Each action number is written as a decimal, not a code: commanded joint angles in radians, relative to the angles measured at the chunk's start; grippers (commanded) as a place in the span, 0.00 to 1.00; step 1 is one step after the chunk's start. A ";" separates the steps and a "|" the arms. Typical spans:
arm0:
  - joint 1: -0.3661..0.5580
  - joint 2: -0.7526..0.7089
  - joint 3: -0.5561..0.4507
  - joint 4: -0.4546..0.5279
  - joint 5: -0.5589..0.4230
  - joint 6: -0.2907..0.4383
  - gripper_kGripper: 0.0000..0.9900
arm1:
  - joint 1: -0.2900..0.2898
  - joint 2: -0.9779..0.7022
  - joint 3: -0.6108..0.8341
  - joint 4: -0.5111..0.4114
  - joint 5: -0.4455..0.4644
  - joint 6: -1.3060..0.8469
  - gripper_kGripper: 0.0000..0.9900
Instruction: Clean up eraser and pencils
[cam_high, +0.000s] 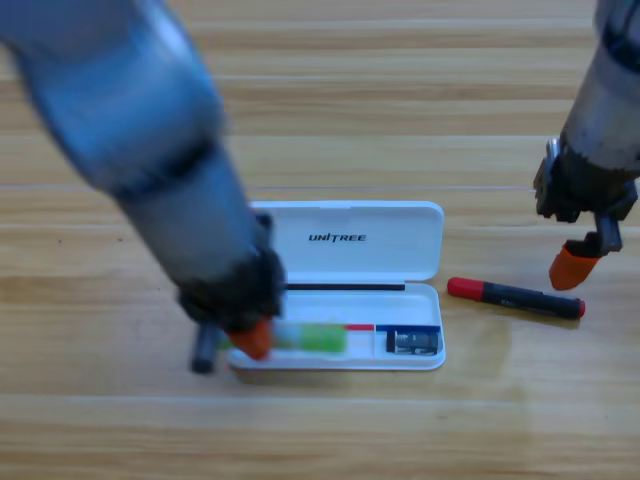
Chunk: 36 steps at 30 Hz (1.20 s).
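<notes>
The white case (350, 235) lies open in the middle of the table. My left gripper (252, 338) is above the left end of its tray, holding the pale end of the white-green pencil (312, 338), which is above the tray with its green end to the right. The eraser (412, 342) sits in the tray's small right compartment. The black marker pencil (515, 297), red end to the left, lies on the table just right of the case. My right gripper (575, 265) hangs just above and beyond the marker's right end, not touching it.
The case lid stands open behind the tray, with the UNITREE lettering on it. The bulky left arm (150, 150) crosses the upper left of the picture and hides the table beneath it. Bare wood lies in front of the case.
</notes>
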<state>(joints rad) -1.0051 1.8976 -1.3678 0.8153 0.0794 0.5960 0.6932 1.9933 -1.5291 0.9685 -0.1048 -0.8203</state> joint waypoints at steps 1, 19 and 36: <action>-0.041 0.136 -0.016 -0.047 0.013 -0.009 0.00 | -0.041 0.136 -0.008 -0.019 0.065 -0.039 0.87; 0.014 0.172 -0.066 -0.041 0.026 0.039 0.00 | -0.023 0.266 -0.097 -0.022 0.074 -0.043 0.84; 0.094 0.190 -0.068 -0.044 0.022 0.053 0.00 | -0.023 0.308 -0.109 -0.013 0.071 -0.053 0.34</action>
<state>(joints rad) -0.9377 2.0349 -1.4375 0.7747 0.0960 0.6458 0.6772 2.2293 -1.6567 0.9632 -0.0384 -0.8616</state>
